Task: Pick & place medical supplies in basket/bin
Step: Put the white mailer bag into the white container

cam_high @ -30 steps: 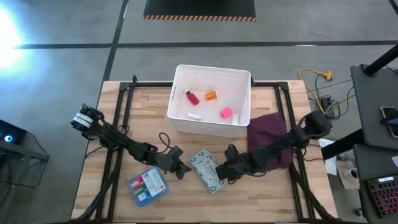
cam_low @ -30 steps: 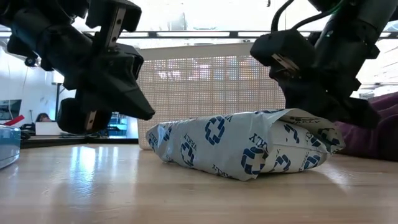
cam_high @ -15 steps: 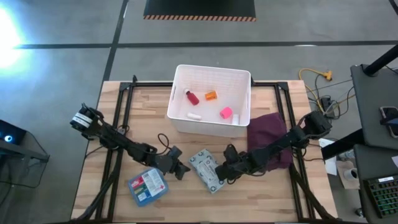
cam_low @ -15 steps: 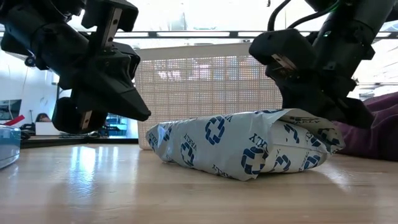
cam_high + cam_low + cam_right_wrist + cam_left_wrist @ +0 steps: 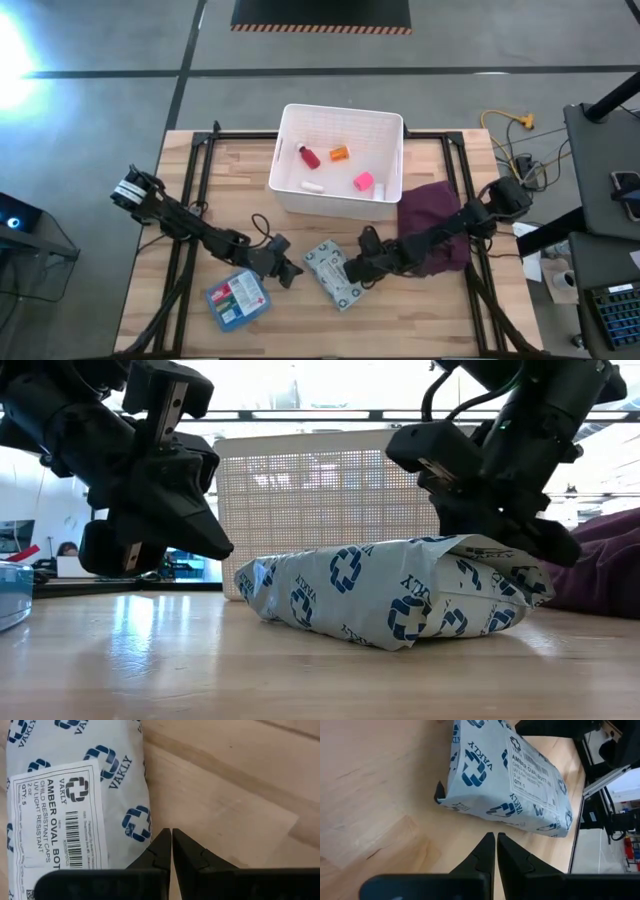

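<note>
The grey-white patterned packet lies flat on the table in front of the white bin. A red bottle, an orange bottle, a pink roll and a white roll lie in the bin. The blue first-aid box lies near the front edge, left of the packet. My left gripper is shut and hovers just left of the packet. My right gripper is shut, low at the packet's right end. My right gripper comes slanting down from the table's right, its shut fingertips beside the packet's right edge. The low view shows it over the packet's raised right end. Whether it touches the packet I cannot tell. The packet lies flat on the table.
A maroon cloth lies right of the packet, under my right arm. The bin stands close behind the packet. Black frame rails run along the table's left and right sides. Bare wood shows at the near edge in front of the packet.
My right gripper has shifted a little toward the table's left, farther over the packet's right end. My left gripper has drawn back slightly toward the left, away from the packet. Both stay shut. The packet has not moved.
</note>
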Controlling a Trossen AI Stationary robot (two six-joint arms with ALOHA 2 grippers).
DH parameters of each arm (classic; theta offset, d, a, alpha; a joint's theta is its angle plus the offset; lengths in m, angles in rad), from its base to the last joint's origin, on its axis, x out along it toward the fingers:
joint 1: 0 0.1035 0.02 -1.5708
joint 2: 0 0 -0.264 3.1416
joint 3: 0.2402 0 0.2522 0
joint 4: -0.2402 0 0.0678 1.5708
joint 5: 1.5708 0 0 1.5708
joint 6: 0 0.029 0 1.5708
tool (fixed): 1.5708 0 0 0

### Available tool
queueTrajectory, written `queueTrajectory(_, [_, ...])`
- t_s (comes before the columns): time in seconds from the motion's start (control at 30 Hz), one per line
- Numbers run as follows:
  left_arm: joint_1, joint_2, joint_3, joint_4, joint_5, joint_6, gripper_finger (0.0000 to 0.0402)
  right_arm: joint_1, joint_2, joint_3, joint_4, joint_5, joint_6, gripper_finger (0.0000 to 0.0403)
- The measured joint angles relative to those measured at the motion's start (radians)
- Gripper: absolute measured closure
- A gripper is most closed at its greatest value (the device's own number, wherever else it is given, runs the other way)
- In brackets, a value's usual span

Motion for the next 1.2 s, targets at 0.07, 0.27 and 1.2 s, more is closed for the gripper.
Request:
queueTrajectory(0.07, [0.0, -0.001, -0.003, 0.0, 0.001, 0.0, 0.0401, -0.006, 0.005, 0.0, 0.015, 0.0, -0.038, 0.0394])
queueTrajectory(0.27, [0.002, -0.001, -0.004, 0.0, 0.004, 0.0, 0.0401, -0.017, 0.041, 0.0, 0.062, -0.003, -0.074, 0.0394])
queueTrajectory(1.2, [0.042, 0.003, -0.01, -0.005, 0.091, -0.001, 0.0401, -0.022, 0.053, 0.053, 0.277, -0.062, -0.336, 0.0394])
